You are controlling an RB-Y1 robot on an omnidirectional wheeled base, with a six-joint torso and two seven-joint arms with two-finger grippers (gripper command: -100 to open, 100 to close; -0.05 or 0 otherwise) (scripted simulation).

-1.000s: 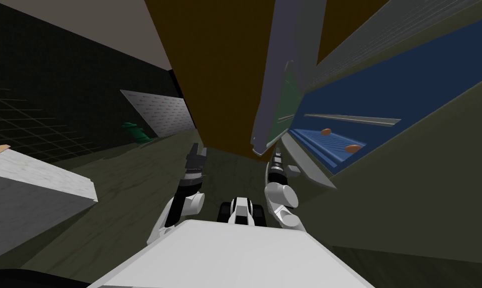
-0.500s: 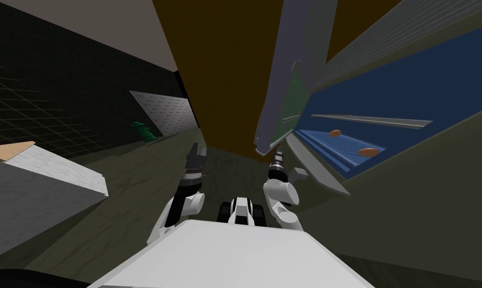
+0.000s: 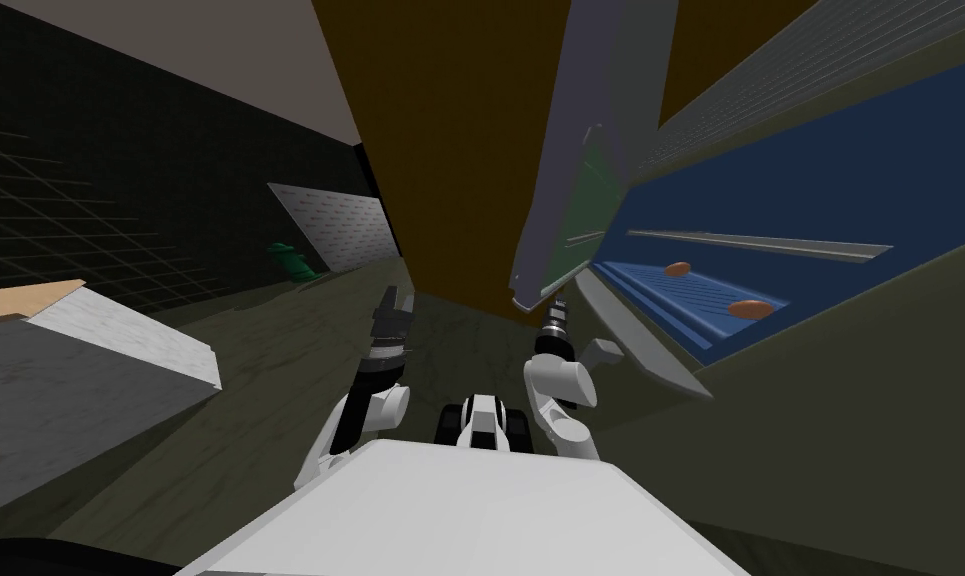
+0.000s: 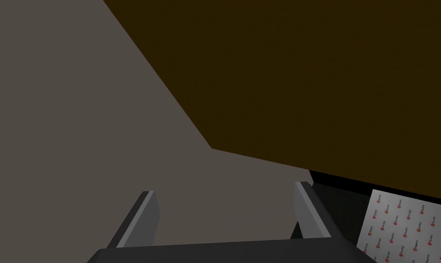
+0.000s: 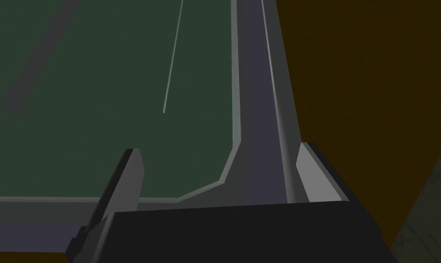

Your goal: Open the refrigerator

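Note:
The refrigerator (image 3: 770, 200) stands on my right with its blue inside showing. Its grey door (image 3: 590, 100) is swung out towards me, with a green inner panel (image 3: 592, 195). My right gripper (image 3: 558, 303) reaches up to the door's lower corner. In the right wrist view that gripper (image 5: 219, 176) is open, and its fingers (image 5: 123, 178) straddle the door's grey edge (image 5: 260, 137) beside the green panel (image 5: 100, 91). My left gripper (image 3: 395, 297) hangs open and holds nothing (image 4: 226, 210); it points at a brown wall (image 4: 306, 68).
Two orange-brown items (image 3: 677, 268) lie on a blue shelf inside the refrigerator. A white and grey counter (image 3: 90, 350) juts in at the left. A small green object (image 3: 292, 262) and a patterned panel (image 3: 335, 225) stand farther back by a black area.
The whole head view has slid right, so I have moved. The door's lower corner stays put against that shift, so the door stands a little wider. My right forearm looks about the same.

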